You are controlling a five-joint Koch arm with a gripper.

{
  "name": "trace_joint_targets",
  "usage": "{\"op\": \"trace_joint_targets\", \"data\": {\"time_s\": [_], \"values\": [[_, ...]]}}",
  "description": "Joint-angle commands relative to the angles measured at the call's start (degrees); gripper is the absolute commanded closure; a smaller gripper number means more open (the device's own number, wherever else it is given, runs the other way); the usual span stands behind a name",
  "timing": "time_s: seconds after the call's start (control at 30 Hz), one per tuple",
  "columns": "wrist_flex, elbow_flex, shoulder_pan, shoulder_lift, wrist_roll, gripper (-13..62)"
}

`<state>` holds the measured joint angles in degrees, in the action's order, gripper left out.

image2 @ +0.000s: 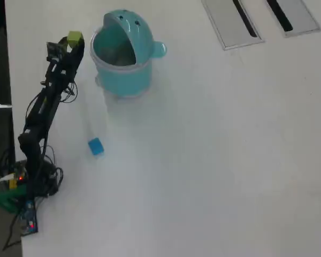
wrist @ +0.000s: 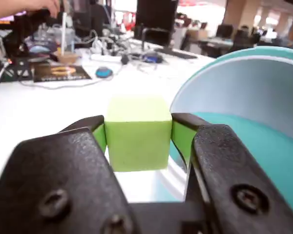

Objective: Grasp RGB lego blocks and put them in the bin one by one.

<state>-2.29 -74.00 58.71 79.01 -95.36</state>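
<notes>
White tabletop everywhere, with office clutter and monitors way off in the back of the wrist view and two grey slotted panels [image2: 241, 24] up top in the overhead view. Your gripper [wrist: 138, 136] is clamped on the yellow-green lego block [wrist: 138, 139], one jaw on each side face, with the cube sitting square between the tips. It looks light, rigid and probably slick plastic, so flat-face pinches like this one are your best bet; corners would likely squirt out. Overhead, you're carrying the block just left of the teal bin [image2: 122, 59], near its rim but not yet over the opening. The blue block [image2: 96, 146] is still lying on the table, well apart from the bin. I can't spot the red one anywhere.
</notes>
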Motion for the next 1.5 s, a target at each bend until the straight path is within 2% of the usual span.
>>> {"op": "trace_joint_targets", "data": {"time_s": [0.0, 0.4, 0.43, 0.47, 0.7, 1.13, 1.47], "values": [[5.27, 6.5, -2.02, 0.44, -0.09, 48.7], [8.53, 14.5, -10.28, -6.94, -0.35, 48.3], [8.17, 17.4, -11.69, -9.84, -2.37, 31.6], [8.35, 17.23, -11.78, -10.2, -3.08, 27.2], [7.65, 15.91, -13.89, -9.32, -3.16, 15.7], [-1.76, -12.66, -13.27, 10.9, -2.9, 15.3], [-10.37, -28.92, -16.17, 24.08, -2.9, 16.4]]}}
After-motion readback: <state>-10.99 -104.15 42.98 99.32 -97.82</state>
